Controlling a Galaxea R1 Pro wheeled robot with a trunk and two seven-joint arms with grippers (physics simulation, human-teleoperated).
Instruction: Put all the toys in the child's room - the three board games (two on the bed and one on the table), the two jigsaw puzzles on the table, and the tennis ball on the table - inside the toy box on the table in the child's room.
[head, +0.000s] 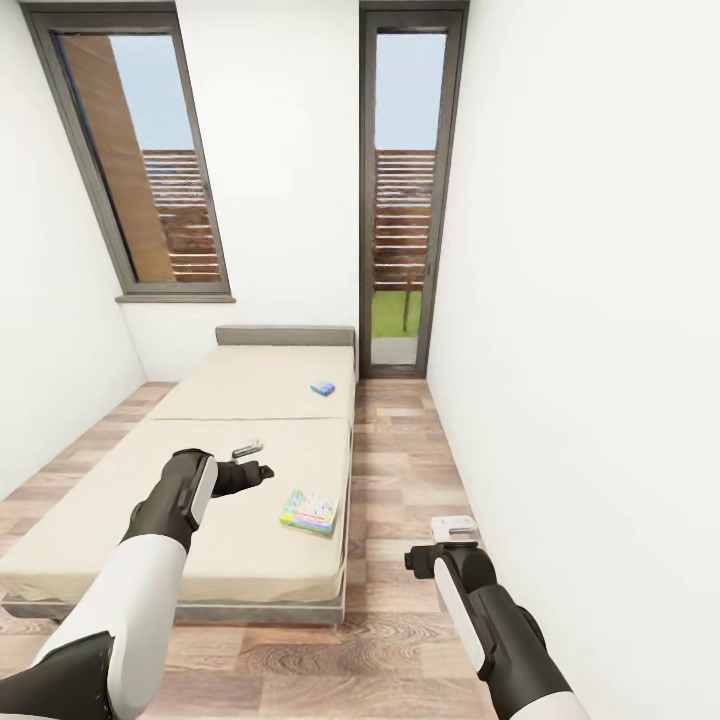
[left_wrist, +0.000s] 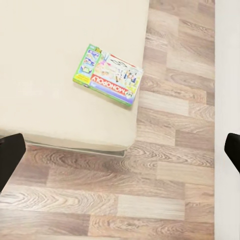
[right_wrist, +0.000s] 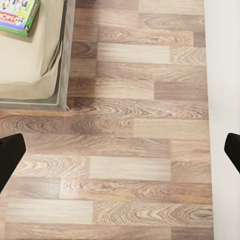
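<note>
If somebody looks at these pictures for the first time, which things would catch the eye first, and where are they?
First the wide beige bed on the wood floor, under two tall windows. On it lie two bright boxes: a green Monopoly game near the bed's right edge, close to the foot, and a small blue box nearer the headboard. The left gripper hangs over the mattress, beside the green game.

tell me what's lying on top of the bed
On the low beige bed lie two board games: a green Monopoly box near its floor-side edge and a small blue box toward the grey headboard. The left arm covers some mattress.
</note>
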